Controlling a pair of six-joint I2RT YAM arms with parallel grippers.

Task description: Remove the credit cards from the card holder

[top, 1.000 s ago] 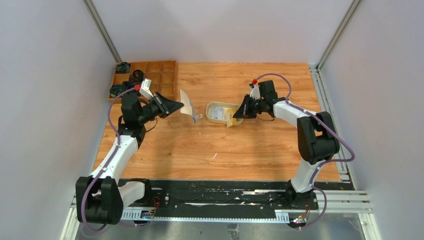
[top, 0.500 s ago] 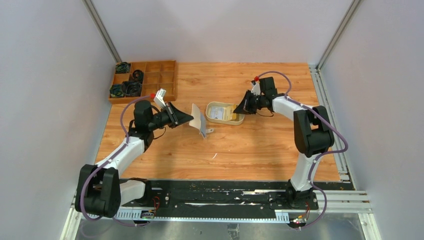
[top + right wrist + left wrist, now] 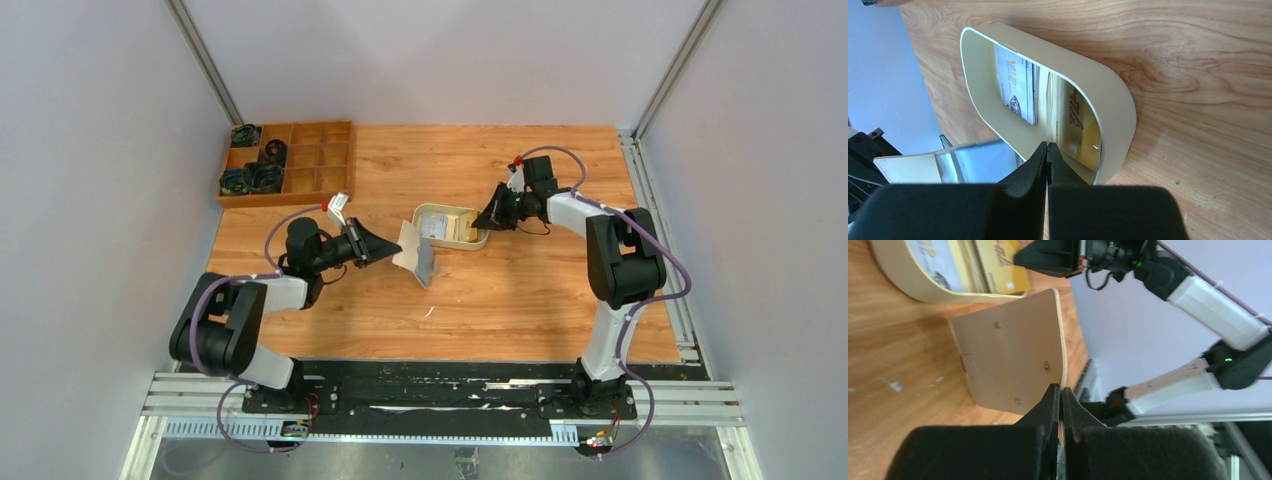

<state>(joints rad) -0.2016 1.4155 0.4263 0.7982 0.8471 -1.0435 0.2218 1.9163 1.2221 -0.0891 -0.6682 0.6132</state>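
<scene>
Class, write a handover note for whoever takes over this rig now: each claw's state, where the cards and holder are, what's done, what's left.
Left claw: shut on the card holder, held upright beside the tray.
Right claw: shut at the yellow card in the tray; grip unclear.
Done: whitish card and yellow card are in the tray.
To do: check the card holder for more cards; its pockets are hard to see.

Beige card holder [image 3: 1013,355], cream tray [image 3: 1098,85], yellow and whitish credit cards [image 3: 1075,127].
</scene>
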